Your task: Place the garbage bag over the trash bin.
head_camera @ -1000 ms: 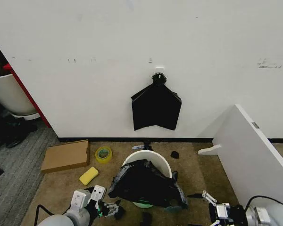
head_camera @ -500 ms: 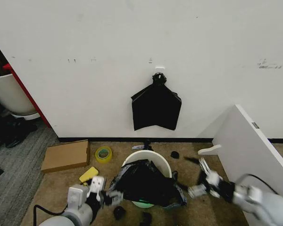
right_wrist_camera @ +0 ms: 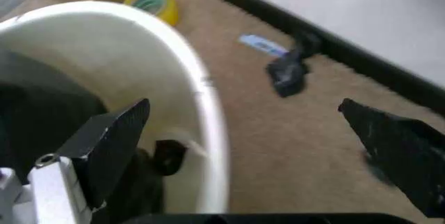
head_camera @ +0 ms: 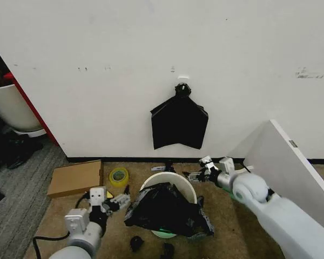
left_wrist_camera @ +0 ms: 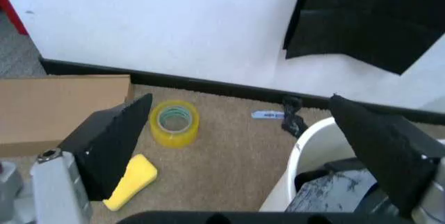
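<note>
The garbage bag [head_camera: 167,211] droops over the trash bin's [head_camera: 175,180] near rim. The left tool [head_camera: 117,199] and right tool [head_camera: 197,175], both spread apart, flank the bin.

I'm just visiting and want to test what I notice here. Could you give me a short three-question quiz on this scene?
1. True or false: the garbage bag covers the whole rim of the trash bin.
2. Which gripper is beside the bin's far rim: A left, B right?
3. Fill in: the yellow tape roll lies on the ____.

Key: 1 false, the far rim is bare; 2 B; 3 carpet.
</note>
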You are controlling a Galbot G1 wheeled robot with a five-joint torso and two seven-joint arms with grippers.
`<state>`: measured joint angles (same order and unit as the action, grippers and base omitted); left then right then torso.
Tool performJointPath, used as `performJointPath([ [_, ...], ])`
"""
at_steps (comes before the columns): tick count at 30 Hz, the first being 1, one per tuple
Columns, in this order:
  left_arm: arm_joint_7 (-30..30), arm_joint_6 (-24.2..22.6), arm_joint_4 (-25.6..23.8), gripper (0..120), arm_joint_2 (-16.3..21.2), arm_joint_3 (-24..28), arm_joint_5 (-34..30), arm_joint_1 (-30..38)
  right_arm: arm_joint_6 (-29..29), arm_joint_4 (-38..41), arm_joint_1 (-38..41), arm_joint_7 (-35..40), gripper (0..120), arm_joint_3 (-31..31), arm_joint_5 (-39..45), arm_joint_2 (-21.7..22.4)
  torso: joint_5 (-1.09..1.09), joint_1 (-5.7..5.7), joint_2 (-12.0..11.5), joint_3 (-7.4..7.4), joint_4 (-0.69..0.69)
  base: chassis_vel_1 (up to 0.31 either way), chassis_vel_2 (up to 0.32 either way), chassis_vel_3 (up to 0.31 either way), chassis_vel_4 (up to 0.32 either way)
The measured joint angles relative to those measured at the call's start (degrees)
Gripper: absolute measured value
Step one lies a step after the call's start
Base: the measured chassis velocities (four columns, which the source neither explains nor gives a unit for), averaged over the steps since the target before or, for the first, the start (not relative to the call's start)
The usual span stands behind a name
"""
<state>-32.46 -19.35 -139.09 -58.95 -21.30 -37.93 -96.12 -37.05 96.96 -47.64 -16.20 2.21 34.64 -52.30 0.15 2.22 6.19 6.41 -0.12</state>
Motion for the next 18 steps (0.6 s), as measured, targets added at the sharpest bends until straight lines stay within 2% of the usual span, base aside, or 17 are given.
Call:
performJointPath([
  [6, -0.2, 0.7, 1.5, 100, -0.4, 0.8, 0.5, 0.4, -0.9, -2.8, 2.5, 1.3, 95, 3.0, -1.2, -2.9, -0.02, 0.0, 0.0, -0.01, 0.01, 0.0, 0.0, 0.0, 0.0],
  [13, -0.2, 0.7, 2.6, 100, 0.3, 1.1, 0.3, 1.4, -1.2, -4.3, 1.3, 4.8, 65, 3.1, -1.3, -3.7, 0.0, 0.0, 0.0, -0.01, 0.01, 0.0, 0.0, 0.0, 0.0],
  [14, -0.2, 0.7, 2.6, 100, 0.3, 1.1, 0.3, 1.4, -1.2, -4.3, 1.3, 4.8, 65, 3.1, -1.3, -3.7, 0.0, 0.0, 0.0, -0.01, 0.01, 0.0, 0.0, 0.0, 0.0],
  [18, -0.1, 0.8, 3.2, 100, 0.3, 1.8, 0.2, 1.7, -0.3, -4.1, -0.3, 6.4, 49, 2.5, -0.3, -3.3, -0.01, 0.0, 0.0, -0.01, 0.0, 0.0, 0.0, 0.0, 0.0],
])
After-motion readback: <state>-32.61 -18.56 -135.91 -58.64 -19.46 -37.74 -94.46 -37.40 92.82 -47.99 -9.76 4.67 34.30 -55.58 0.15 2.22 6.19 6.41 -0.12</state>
